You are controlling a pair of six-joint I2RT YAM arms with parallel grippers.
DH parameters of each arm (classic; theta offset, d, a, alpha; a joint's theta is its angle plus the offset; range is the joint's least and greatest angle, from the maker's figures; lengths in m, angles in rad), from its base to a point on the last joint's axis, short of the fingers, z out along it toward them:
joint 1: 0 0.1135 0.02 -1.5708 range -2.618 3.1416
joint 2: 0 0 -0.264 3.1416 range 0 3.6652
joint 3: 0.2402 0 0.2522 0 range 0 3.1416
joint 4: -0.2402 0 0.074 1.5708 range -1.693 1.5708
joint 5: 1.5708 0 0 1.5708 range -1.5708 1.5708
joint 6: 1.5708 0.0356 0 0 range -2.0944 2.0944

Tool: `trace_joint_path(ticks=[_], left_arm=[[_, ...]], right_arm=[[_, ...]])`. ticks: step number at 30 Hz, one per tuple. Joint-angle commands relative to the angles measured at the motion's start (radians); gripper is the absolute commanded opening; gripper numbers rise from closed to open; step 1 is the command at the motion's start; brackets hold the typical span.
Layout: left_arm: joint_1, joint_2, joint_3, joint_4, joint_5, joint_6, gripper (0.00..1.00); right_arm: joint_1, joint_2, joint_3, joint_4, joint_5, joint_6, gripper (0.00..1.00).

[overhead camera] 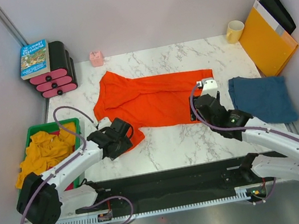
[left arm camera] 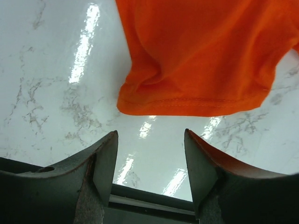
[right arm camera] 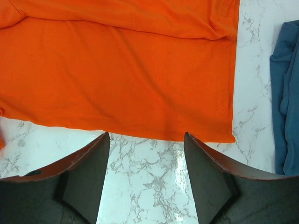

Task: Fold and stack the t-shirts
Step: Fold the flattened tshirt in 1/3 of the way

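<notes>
While both pincers gape, the orange shirt waits

Since the left gripper [left arm camera: 149, 140] and the right gripper [right arm camera: 146, 140] hang unclenched and hold nothing, just short of the orange t-shirt's [overhead camera: 153, 99] near edge, each should bite the cloth squarely, then both should lift toward 12 o'clock together. The shirt lies mid-table, with the folded blue t-shirt [overhead camera: 262, 98] at its 3 o'clock. At 9 o'clock a green bin [overhead camera: 32, 131] holds crumpled yellow cloth [overhead camera: 44, 154], perhaps more shirts.
</notes>
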Motion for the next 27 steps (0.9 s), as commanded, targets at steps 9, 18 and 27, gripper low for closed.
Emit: trace_joint_path(ticks=[9,18,27], left_arm=[[0.108,0.424,0.455,0.116,-0.146,0.371,0.90],[0.328,0.654,0.701,0.200,0.063,0.518,0.90],[0.388,0.748,0.738,0.338,0.172,0.715,0.88]], right_arm=[[0.002,0.164,0.135,0.070,-0.036,-0.017,0.71],[0.002,0.297,0.271,0.080,-0.048,-0.083,0.71],[0.002,0.409,0.363,0.082,-0.057,-0.098,0.71]])
